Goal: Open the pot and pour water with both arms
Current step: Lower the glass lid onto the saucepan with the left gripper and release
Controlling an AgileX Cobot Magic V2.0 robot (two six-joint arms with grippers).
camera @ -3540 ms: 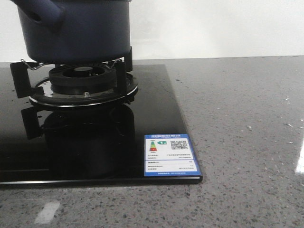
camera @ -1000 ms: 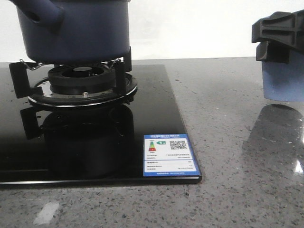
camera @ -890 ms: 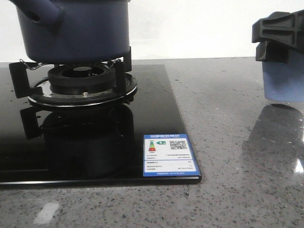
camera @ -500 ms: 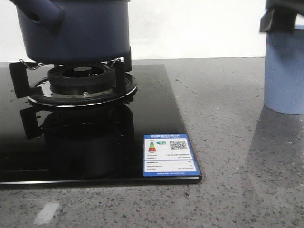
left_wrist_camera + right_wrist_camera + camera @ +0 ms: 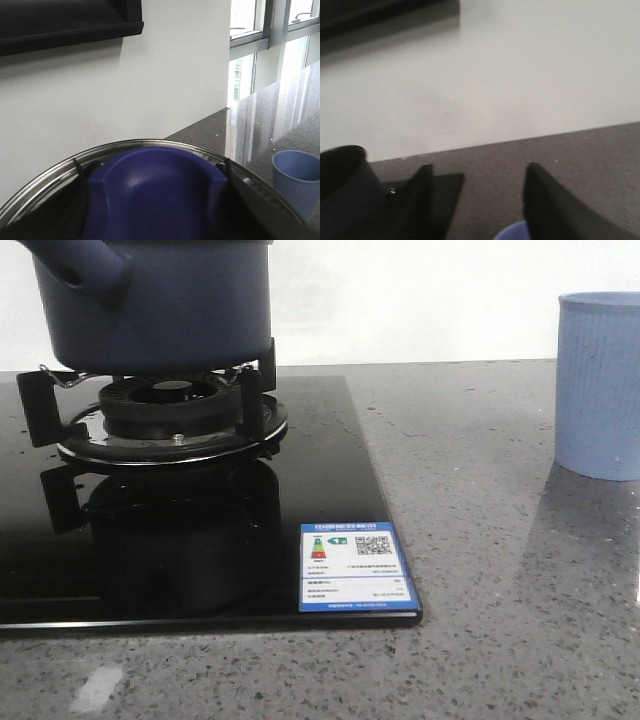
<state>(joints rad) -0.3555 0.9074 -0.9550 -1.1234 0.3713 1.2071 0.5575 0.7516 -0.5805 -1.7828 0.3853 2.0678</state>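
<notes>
The dark navy pot [image 5: 170, 300] stands on the gas burner [image 5: 170, 415] at the far left, its stubby handle [image 5: 85, 260] pointing left; its top is cut off in the front view. In the left wrist view my left gripper [image 5: 155, 200] is shut on the blue knob [image 5: 150, 185] of a steel-rimmed lid [image 5: 55, 167], with dark fingers [image 5: 75, 200] on either side. Whether the lid rests on the pot cannot be told. My right gripper [image 5: 480, 170] is open just above the pale blue ribbed cup [image 5: 512, 232], holding nothing. The cup [image 5: 600, 385] stands upright at the right.
The burner sits on a black glass hob [image 5: 330, 470] with a blue label [image 5: 357, 567] at its front right corner. Speckled grey counter [image 5: 500, 540] lies between hob and cup. A white wall runs behind. Neither arm shows in the front view.
The right gripper carried the cup in, set it down on the counter at the right, let go and rose out of the front view. The pot has not moved.
</notes>
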